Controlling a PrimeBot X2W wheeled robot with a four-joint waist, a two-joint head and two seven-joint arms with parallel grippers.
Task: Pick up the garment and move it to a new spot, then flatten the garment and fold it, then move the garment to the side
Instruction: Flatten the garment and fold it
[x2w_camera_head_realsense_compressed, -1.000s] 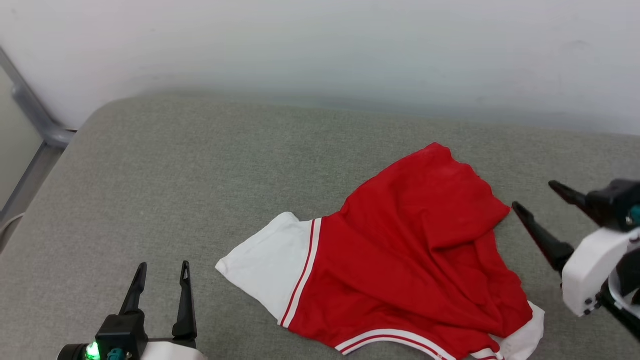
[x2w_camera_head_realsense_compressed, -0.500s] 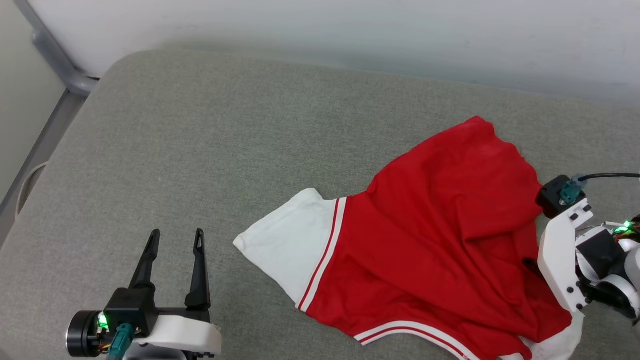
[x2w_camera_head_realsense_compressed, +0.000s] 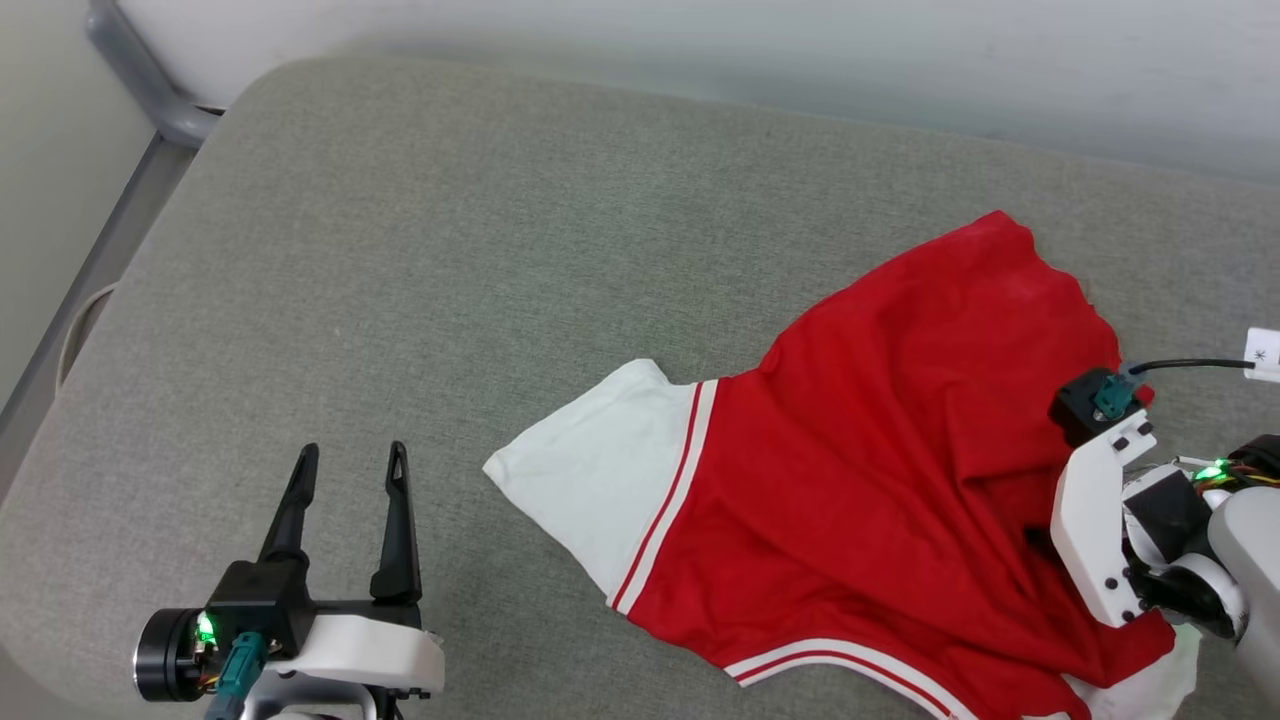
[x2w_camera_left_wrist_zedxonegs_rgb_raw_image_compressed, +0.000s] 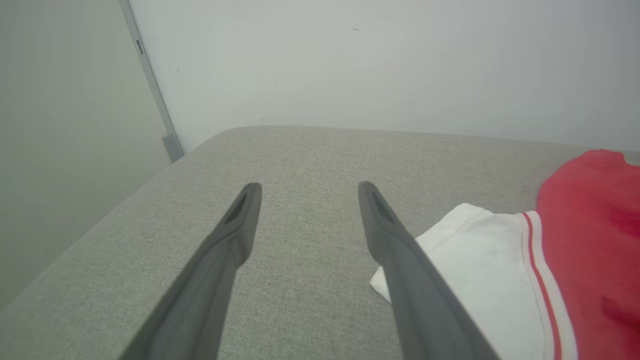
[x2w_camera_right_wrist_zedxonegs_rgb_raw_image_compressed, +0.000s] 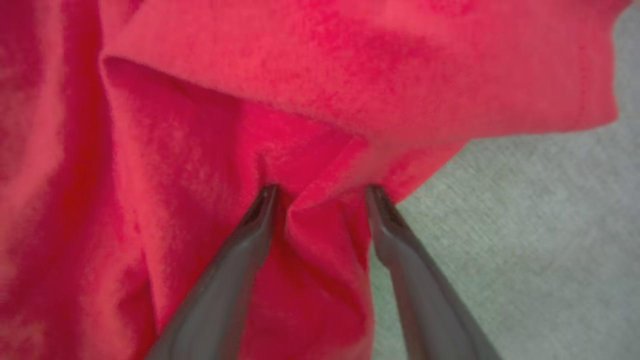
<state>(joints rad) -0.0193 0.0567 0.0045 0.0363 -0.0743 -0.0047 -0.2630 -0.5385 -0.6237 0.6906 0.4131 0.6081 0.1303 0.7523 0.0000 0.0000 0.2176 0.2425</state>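
Note:
The garment (x2w_camera_head_realsense_compressed: 880, 480), a red jersey with a white sleeve (x2w_camera_head_realsense_compressed: 600, 480) and red-white striped trim, lies crumpled and face down on the grey cushion, right of centre. My right gripper (x2w_camera_right_wrist_zedxonegs_rgb_raw_image_compressed: 320, 192) points down into its right part. The jaws stand open, both fingertips press into the red cloth (x2w_camera_right_wrist_zedxonegs_rgb_raw_image_compressed: 200, 150), and a raised fold lies between them. In the head view its white wrist (x2w_camera_head_realsense_compressed: 1095, 540) covers the fingers. My left gripper (x2w_camera_head_realsense_compressed: 352, 452) is open and holds nothing, low at the left, a short way from the white sleeve (x2w_camera_left_wrist_zedxonegs_rgb_raw_image_compressed: 480, 260). In the left wrist view the left gripper (x2w_camera_left_wrist_zedxonegs_rgb_raw_image_compressed: 309, 186) hovers over bare cushion.
The grey fabric cushion (x2w_camera_head_realsense_compressed: 450, 250) spreads wide to the left and behind the garment. A white wall runs along the back. A grey metal rail (x2w_camera_head_realsense_compressed: 150, 100) runs past the cushion's upper left corner. A black cable with a white tag (x2w_camera_head_realsense_compressed: 1262, 352) hangs at the right edge.
The head camera has shifted. My right gripper has swung from beside the garment's right edge to point down onto the red cloth. The left gripper has stayed open where it was.

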